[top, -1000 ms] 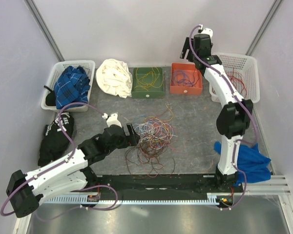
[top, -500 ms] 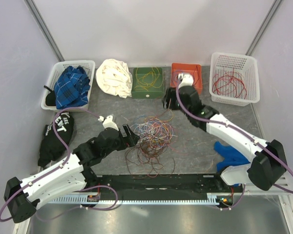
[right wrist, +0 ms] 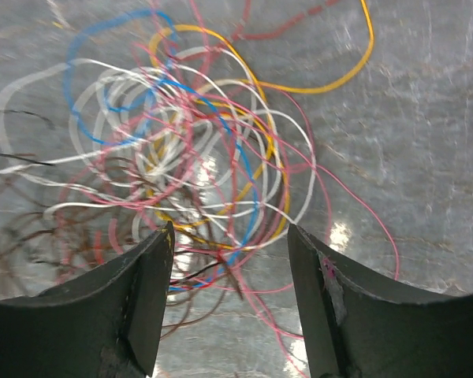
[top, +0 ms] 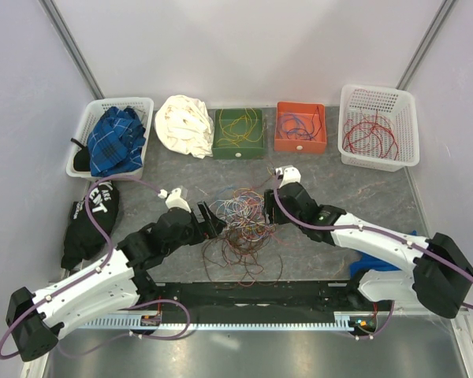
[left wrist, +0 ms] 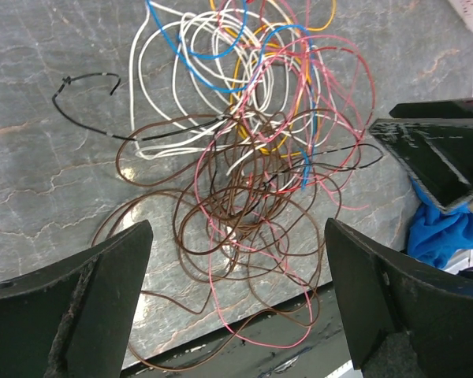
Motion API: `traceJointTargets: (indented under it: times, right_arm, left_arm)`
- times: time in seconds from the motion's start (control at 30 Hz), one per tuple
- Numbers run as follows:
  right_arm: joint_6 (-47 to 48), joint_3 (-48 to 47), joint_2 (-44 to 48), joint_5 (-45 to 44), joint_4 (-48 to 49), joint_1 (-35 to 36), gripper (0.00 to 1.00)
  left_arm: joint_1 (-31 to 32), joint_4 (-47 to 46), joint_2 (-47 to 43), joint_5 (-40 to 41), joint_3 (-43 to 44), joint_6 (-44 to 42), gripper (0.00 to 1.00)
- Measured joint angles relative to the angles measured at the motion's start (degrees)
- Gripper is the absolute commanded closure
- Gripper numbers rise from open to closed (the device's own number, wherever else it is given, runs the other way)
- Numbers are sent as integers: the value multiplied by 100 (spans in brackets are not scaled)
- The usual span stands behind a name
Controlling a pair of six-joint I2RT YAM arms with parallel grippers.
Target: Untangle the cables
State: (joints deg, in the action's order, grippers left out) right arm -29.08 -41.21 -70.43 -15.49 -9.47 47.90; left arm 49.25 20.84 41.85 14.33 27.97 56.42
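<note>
The cables point(top: 243, 224) lie knotted on the table point(top: 331, 185). The left gripper point(top: 208, 223) gapes empty; the right gripper point(right wrist: 229, 236), half open, seems empty though blurred. Closing there risks pinching several strands, tightening the knot.

cables point(left wrist: 252, 157): brown, pink, white, blue, yel.; table point(left wrist: 47, 197) grey, marbled.
</note>
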Motion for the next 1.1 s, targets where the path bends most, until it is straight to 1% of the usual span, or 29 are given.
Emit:
traceJointTargets:
  times: [0.17,0.27,0.37,0.4,0.53,0.7,0.9,0.93,0.97,1.0,1.03,1.1]
  right_arm:
    - [-22,74,-267,-245,59,0,24]
    - [96,-57,-315,-452,168,-4,22]
    - [291,-767,-813,-557,254,-83,22]
    - [354,-1147,-1102,-557,299,-136,23]
    - [428,-2122,-2087,-428,612,-439,25]
    - [334,-2881,-3230,-236,675,-885,27]
    - [199,-3508,-4107,-140,525,-1014,28]
    - [175,-3620,-4218,-111,496,-1014,31]
    - [153,-3748,-4341,-83,485,-1014,36]
    - [125,-3869,-4474,-66,476,-1012,44]
    - [90,-3963,-4579,-39,468,-1008,63]
    - [61,-4063,-4723,26,466,-1003,78]
  left_arm:
    - [0,4,4,-4,-44,44,4]
    - [0,4,2,-4,-46,79,4]
    - [0,4,9,-9,-46,111,4]
    - [0,4,11,-22,-46,118,4]
    - [0,2,17,-98,-57,144,4]
    - [0,7,-63,-105,-177,203,5]
    - [0,15,-278,-96,-251,208,5]
    - [0,15,-299,-94,-256,208,5]
    - [0,15,-317,-94,-260,208,5]
    - [0,15,-330,-94,-264,208,5]
    - [0,17,-348,-92,-273,208,5]
    - [0,24,-389,-92,-291,205,5]
